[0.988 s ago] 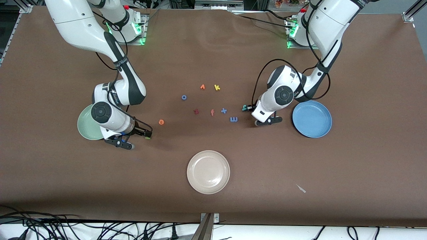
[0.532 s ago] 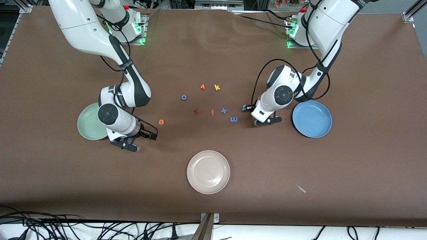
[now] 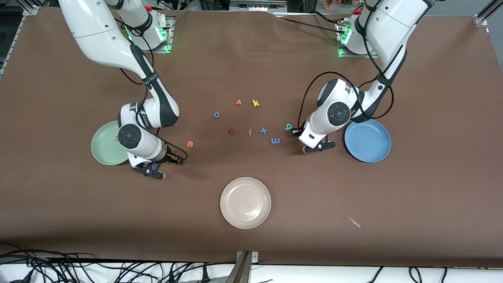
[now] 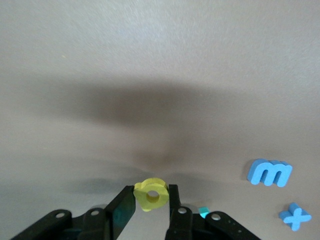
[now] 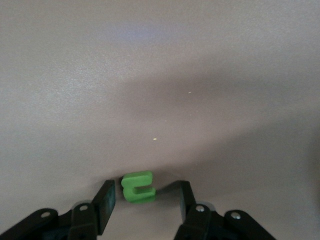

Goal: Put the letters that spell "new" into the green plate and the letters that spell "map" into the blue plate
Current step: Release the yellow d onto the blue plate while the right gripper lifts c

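In the left wrist view my left gripper point(image 4: 151, 196) is shut on the yellow p point(image 4: 150, 193), low over the table beside the teal a point(image 3: 289, 126). The light blue m point(image 4: 270, 172) lies close by on the table. In the right wrist view the green n point(image 5: 137, 186) lies on the table between the open fingers of my right gripper point(image 5: 145, 194), with gaps on both sides. The orange e point(image 3: 190, 144) lies a little farther from the front camera than the right gripper point(image 3: 178, 159). The green plate point(image 3: 103, 147) is beside the right arm's wrist. The blue plate point(image 3: 367, 140) is beside the left gripper point(image 3: 294, 132).
A cream-white plate point(image 3: 245, 203) sits nearest the front camera, mid-table. Loose letters lie in the middle: blue x point(image 3: 263, 130), salmon f point(image 3: 250, 133), dark red z point(image 3: 231, 131), blue o point(image 3: 216, 114), yellow k point(image 3: 255, 103) and an orange letter point(image 3: 238, 102).
My right gripper slid away from the green plate toward the orange e and its fingers narrowed around the n. My left arm shifted slightly toward the blue plate, uncovering the teal a.
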You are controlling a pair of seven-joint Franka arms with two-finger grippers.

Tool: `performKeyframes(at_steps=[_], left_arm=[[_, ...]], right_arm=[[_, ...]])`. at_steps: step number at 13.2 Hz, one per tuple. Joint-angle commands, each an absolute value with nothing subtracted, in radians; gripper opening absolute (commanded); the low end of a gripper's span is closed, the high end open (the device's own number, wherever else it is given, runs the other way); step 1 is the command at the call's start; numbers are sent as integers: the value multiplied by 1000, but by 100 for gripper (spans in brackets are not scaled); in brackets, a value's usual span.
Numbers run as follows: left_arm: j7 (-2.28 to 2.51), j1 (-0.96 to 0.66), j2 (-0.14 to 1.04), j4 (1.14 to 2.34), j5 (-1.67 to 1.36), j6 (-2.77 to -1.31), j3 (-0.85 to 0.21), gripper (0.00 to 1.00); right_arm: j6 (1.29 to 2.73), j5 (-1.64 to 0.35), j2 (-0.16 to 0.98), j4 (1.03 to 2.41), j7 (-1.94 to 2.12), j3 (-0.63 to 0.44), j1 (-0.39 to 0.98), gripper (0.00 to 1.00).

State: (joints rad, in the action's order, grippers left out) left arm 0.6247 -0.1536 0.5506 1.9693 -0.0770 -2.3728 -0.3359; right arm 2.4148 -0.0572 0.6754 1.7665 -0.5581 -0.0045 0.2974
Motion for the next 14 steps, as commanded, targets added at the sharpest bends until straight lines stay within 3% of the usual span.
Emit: performKeyframes(at_steps=[1, 5, 10, 14], left_arm=[[563, -103, 500, 1893, -55, -2156, -334, 28], [386, 50, 465, 1835, 69, -1927, -337, 28], [121, 239, 520, 1836, 156, -1931, -337, 29], [118, 262, 614, 1850, 158, -1987, -336, 34]], right_arm=[[2416, -69, 701, 1743, -569, 3, 301, 37], [2416, -69, 700, 1737, -555, 8, 298, 7], [2173, -66, 620, 1698, -409, -35, 279, 6], [2235, -58, 438, 1938, -113, -155, 279, 6]])
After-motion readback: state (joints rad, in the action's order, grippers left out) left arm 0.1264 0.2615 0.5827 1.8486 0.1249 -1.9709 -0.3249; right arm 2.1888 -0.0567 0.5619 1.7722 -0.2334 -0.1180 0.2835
